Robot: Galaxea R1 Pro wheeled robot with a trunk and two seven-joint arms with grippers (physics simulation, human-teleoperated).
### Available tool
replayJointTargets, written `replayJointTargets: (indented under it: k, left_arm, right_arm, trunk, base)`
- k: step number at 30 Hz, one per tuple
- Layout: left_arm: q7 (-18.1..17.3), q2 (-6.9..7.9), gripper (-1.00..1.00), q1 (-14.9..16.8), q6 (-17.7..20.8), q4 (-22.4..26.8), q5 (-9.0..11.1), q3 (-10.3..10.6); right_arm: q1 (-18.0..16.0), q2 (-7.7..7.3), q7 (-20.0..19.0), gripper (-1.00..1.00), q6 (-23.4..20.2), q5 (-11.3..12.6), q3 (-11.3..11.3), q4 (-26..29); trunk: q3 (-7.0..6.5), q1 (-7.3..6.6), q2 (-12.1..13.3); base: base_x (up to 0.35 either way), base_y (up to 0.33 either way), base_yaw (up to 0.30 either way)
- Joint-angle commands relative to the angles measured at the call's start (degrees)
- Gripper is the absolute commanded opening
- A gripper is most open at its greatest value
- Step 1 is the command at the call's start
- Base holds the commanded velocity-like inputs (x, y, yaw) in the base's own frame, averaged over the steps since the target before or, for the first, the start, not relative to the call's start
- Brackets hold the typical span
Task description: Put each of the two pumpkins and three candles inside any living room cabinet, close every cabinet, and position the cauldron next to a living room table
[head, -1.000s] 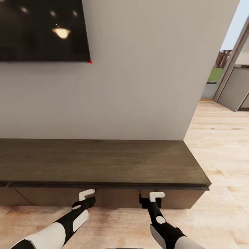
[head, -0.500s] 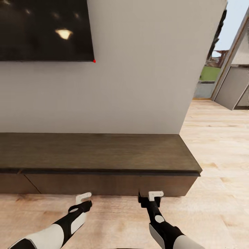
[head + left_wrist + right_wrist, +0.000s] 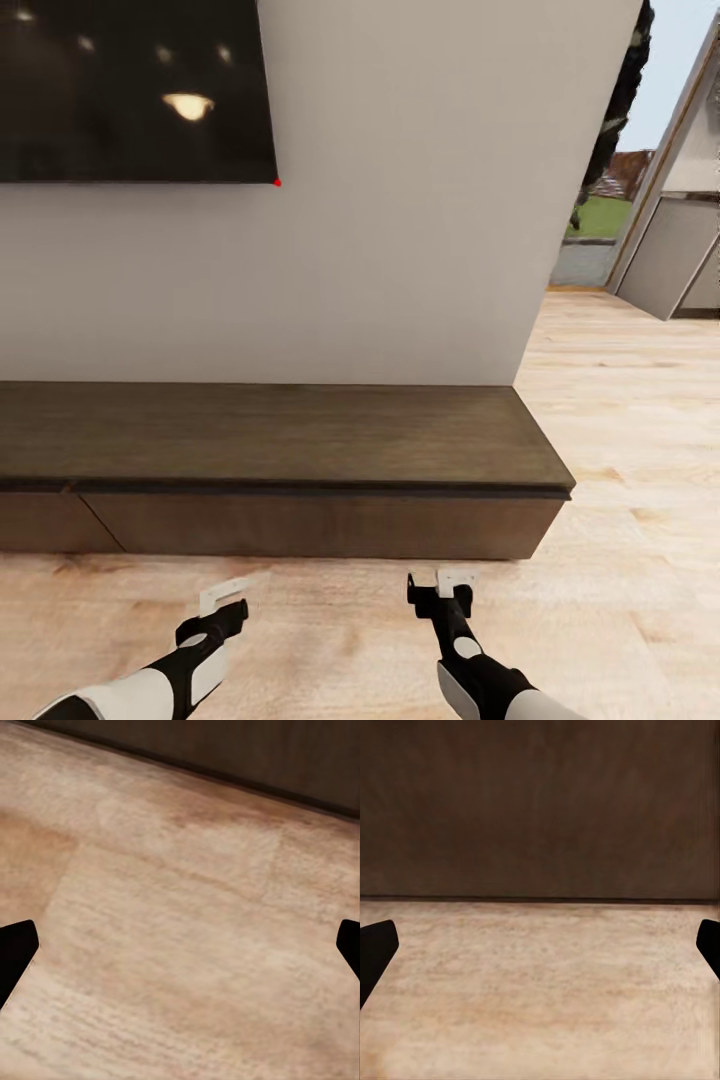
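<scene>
The long low dark brown cabinet (image 3: 280,435) runs along the wall, and all the drawer fronts I see are shut. My left gripper (image 3: 222,600) and right gripper (image 3: 450,585) hover over the wood floor, a short way back from the cabinet front. Both are open with nothing between the fingers. In the left wrist view the left gripper (image 3: 180,952) faces floor, with the cabinet base (image 3: 247,750) beyond. The right gripper (image 3: 540,949) points straight at a plain drawer front (image 3: 540,810). Pumpkins, candles, cauldron and table are out of view.
A black wall TV (image 3: 130,90) hangs above the cabinet on a pale wall (image 3: 400,250). Light plank floor (image 3: 620,450) extends past the cabinet's right end toward a glass opening (image 3: 600,220) and a grey panel (image 3: 680,260).
The whole view has shifted as the robot backed away from the cabinet. Both grippers, which were up against the drawer fronts, now stand apart from them over the floor.
</scene>
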State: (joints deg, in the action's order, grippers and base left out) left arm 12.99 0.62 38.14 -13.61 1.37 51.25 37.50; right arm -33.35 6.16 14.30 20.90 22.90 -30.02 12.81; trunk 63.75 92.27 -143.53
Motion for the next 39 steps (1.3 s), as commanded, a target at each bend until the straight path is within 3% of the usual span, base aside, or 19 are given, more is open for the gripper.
replayJointTargets:
  k: [1, 6, 10, 13, 16, 17, 20, 23, 30, 39]
  left_arm:
    - [0.3, 0.04, 1.0, -0.13, -0.12, 0.05, 0.33, 0.48]
    - [0.29, 0.01, 1.0, -0.94, -0.25, 0.01, 0.31, 0.53]
    - [0.27, 0.0, 1.0, -1.73, -0.27, 0.0, 0.28, 0.55]
    - [0.28, -0.08, 1.0, -1.98, -0.13, -0.04, 0.26, 0.56]
    - [0.37, -0.14, 1.0, -2.01, -0.14, -0.03, 0.26, 0.56]
    - [0.55, -0.18, 1.0, -3.06, -0.39, -0.01, 0.26, 0.56]
    - [0.48, -0.17, 1.0, -5.02, -1.58, -0.01, 0.26, 0.56]
    - [0.3, -0.18, 1.0, -7.12, -2.3, 0.02, 0.26, 0.56]
    - [0.13, -0.24, 1.0, -8.14, -2.48, 0.01, 0.22, 0.59]
    - [0.11, -1.91, 1.0, -8.4, -2.32, -0.04, 0.17, 0.56]
  right_arm:
    - [0.02, -0.01, 0.32, 1.0, 0.18, 0.39, -0.48, -0.11]
    - [0.45, -0.04, 0.47, 1.0, 0.08, 0.99, -0.42, -0.22]
    - [1.48, -0.11, 0.6, 1.0, 0.14, 6.54, -0.41, -1.09]
    - [2.43, -0.1, 0.43, 1.0, 0.93, 8.19, -0.46, -3.92]
    - [2.69, -0.13, 0.43, 1.0, 3.28, 8.28, -0.47, -5.54]
    - [3.25, -0.04, 0.42, 1.0, 12.76, 8.32, -0.47, -9.6]
    - [3.94, -0.11, 0.38, 1.0, 15.79, 8.43, -0.44, -12.03]
    - [5.29, -0.29, 0.34, 1.0, 16.72, 8.44, -0.4, -12.93]
    - [6.4, -0.28, 0.21, 1.0, 18.75, 8.26, -0.46, -13.22]
    - [6.77, -0.01, -0.05, 1.0, 18.99, 8.13, -0.56, -13.3]
  trunk:
    - [-0.18, -0.04, 0.0]
    - [-1.29, -0.16, 0.07]
    - [-2.18, -0.27, 0.12]
    - [-2.84, -0.34, 0.16]
    - [-3.51, -0.42, 0.2]
    - [-3.73, -0.45, 0.21]
    - [-4.39, -0.52, 0.25]
    - [-5.05, -0.67, 0.43]
    - [-6.63, -2.21, 3.24]
    - [-8.63, -4.19, 6.85]
  base:
    - [0.0, 0.0, 0.0]
    - [0.0, 0.0, 0.0]
    - [0.0, 0.0, 0.0]
    - [0.0, 0.0, 0.0]
    - [0.0, 0.0, 0.0]
    - [0.0, 0.0, 0.0]
    - [0.0, 0.0, 0.0]
    - [0.0, 0.0, -0.003]
    - [0.0, 0.0, -0.12]
    - [0.0, 0.0, -0.11]
